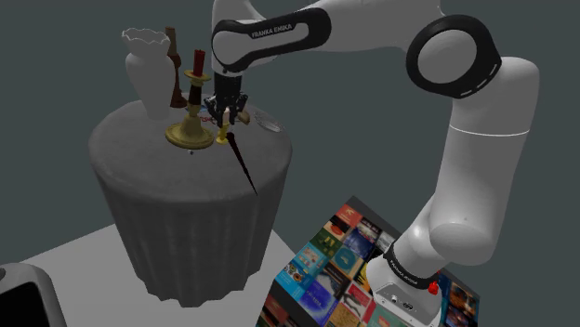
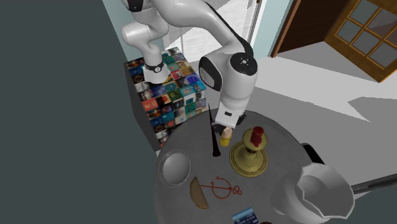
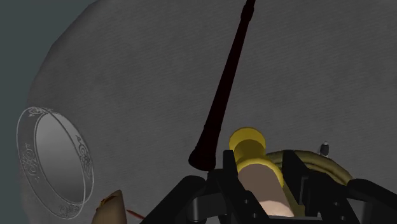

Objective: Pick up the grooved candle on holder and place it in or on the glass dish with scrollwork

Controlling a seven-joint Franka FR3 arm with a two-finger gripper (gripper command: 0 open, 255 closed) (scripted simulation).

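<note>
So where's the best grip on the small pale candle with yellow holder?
The small pale candle on a yellow holder seems upright, so take its shaft from above, as the black tool does, closing clear of the long dark stick alongside.

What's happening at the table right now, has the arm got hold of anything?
The white arm's claw is shut on the small pale candle on its yellow holder, over the round grey table and next to a long dark stick. I cannot tell whether the candle is clear of the cloth. The glass dish with scrollwork sits apart, beyond the stick, with nothing in it, so the placing is not yet done.
</note>
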